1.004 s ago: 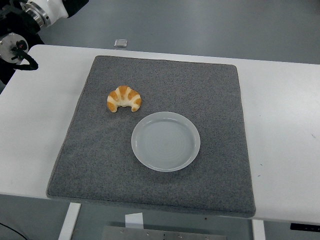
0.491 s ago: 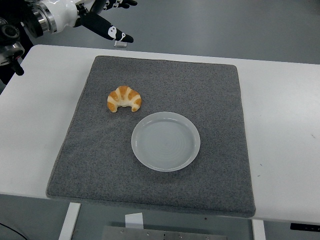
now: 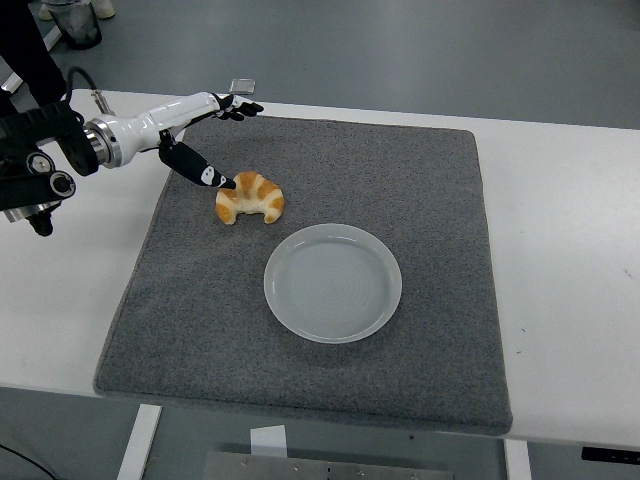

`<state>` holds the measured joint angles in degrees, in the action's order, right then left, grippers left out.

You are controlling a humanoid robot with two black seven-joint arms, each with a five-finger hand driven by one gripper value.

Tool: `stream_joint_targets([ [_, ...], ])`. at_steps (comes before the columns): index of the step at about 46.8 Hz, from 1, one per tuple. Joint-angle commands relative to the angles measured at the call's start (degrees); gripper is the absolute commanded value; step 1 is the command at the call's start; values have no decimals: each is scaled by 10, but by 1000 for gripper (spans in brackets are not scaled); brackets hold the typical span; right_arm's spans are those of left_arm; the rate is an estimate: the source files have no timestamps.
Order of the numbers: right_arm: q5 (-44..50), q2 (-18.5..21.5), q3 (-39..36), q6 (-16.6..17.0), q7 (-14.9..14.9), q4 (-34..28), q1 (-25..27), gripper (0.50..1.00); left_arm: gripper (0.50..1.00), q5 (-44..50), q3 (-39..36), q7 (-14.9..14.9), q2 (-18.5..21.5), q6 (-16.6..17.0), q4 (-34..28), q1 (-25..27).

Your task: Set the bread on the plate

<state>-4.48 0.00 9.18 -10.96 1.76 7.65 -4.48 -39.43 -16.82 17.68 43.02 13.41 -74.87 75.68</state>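
Head view: your round pale-grey plate [image 3: 333,283] holds nothing and sits mid-mat on the square grey felt mat [image 3: 420,180] covering the white desk [image 3: 570,250]. The golden crescent-shaped bread roll [image 3: 250,197] lies on the mat just up-left of the plate, apart from it. The left hand [image 3: 200,135] hovers beside the roll with its fingers [image 3: 205,176] spread, one tip in the air above the roll's left end.

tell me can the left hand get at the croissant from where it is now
Probably yes. The left hand is open, its thumb tip in the air above the croissant, which lies alone on the grey mat, apart from the plate.
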Motion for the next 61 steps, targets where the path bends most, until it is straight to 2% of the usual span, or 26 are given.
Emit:
stream_joint_targets([
  [1,0,0,0,0,0,0,0,952,975,0,0,0,-7,13,2,-9],
  [19,0,0,0,-1,0,0,0,952,975,-3,6,7,-77,20,111,-65],
  [27,0,0,0,-1,0,0,0,952,975,-5,6,18,-116,52,162,-91],
  [31,0,0,0,-2,0,0,0,952,975,-5,6,22,-131,57,173,-96],
  [57,0,0,0,-3,0,-1,0,952,975,-4,14,23,-135,61,176,-117],
  [61,0,0,0,-3,0,0,0,952,971,-3,15,32,-135,62,182,-119],
])
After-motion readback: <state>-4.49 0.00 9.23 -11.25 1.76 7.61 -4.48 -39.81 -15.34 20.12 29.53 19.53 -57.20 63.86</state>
